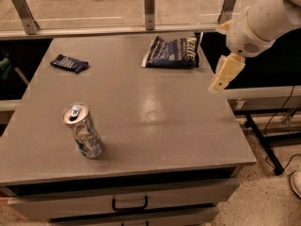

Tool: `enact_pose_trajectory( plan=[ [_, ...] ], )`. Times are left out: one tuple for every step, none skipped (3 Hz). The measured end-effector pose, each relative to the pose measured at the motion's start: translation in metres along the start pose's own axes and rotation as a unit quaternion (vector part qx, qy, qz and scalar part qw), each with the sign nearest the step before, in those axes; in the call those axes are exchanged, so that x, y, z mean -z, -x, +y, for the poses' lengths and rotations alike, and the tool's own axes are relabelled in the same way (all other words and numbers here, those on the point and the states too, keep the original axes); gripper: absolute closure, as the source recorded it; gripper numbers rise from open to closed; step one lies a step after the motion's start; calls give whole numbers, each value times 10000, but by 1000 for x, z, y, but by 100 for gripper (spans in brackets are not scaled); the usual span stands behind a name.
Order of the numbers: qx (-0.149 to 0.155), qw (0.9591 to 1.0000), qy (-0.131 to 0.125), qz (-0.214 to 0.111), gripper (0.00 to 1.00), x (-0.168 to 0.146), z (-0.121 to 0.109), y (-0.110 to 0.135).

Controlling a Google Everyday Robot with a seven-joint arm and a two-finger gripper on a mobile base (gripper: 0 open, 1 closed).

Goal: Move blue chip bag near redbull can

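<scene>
The blue chip bag (172, 52), dark navy with white lettering, lies flat at the back right of the grey table (141, 112). The redbull can (83, 131), silver and blue with a shiny top, stands at the front left of the table, far from the bag. My gripper (226, 74), with cream fingers on a white arm, hangs above the table's right edge, to the right of and a little in front of the bag. It holds nothing.
A small dark blue snack bar wrapper (69, 63) lies at the back left. A glass barrier with metal posts (149, 4) runs along the table's back edge. A drawer with a black handle (129, 203) is below the front edge.
</scene>
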State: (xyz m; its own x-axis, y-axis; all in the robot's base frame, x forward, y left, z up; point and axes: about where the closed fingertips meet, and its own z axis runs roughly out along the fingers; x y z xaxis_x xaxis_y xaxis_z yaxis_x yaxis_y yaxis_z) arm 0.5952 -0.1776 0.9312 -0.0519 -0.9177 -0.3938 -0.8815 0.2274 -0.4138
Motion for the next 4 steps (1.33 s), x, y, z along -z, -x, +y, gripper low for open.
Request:
enact_pose_trajectory(
  plan=[
    [-9, 9997, -231, -42, 0, -7, -14, 9],
    [-238, 9975, -595, -304, 0, -19, -48, 13],
    [-598, 9925, -855, -644, 0, -40, -83, 15],
    [-1148, 9850, -870, -947, 0, -75, -102, 9]
  ],
)
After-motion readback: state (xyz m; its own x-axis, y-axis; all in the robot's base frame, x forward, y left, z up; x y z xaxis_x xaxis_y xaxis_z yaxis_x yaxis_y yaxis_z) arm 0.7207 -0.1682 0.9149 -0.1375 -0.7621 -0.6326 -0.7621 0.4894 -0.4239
